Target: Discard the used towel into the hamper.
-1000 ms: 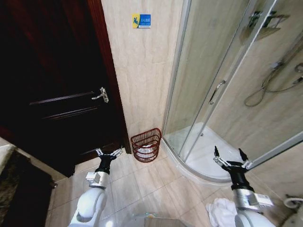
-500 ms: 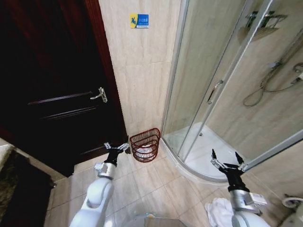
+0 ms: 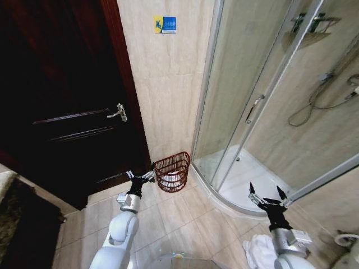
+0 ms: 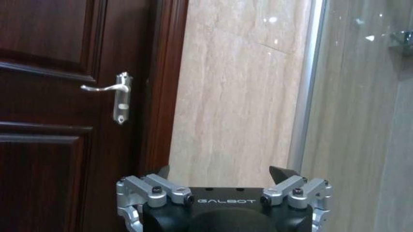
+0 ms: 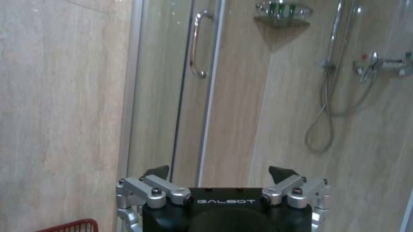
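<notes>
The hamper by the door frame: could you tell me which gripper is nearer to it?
The left. The left gripper hangs open just beside the hamper, on its door side. The right gripper is open, well off by the shower tray.

I stand in a bathroom with beige marbled wall tiles (image 3: pixel 168 84) and a pale tiled floor (image 3: pixel 179 221). At ten o'clock is a dark wooden door (image 3: pixel 61 101) with a silver lever handle (image 3: pixel 118 112). At two o'clock a curved glass shower enclosure (image 3: pixel 263 95) holds a hose (image 3: pixel 314 101) and corner shelf (image 5: pixel 281 12). A small blue-and-yellow sign (image 3: pixel 165 24) sits high at twelve.
</notes>
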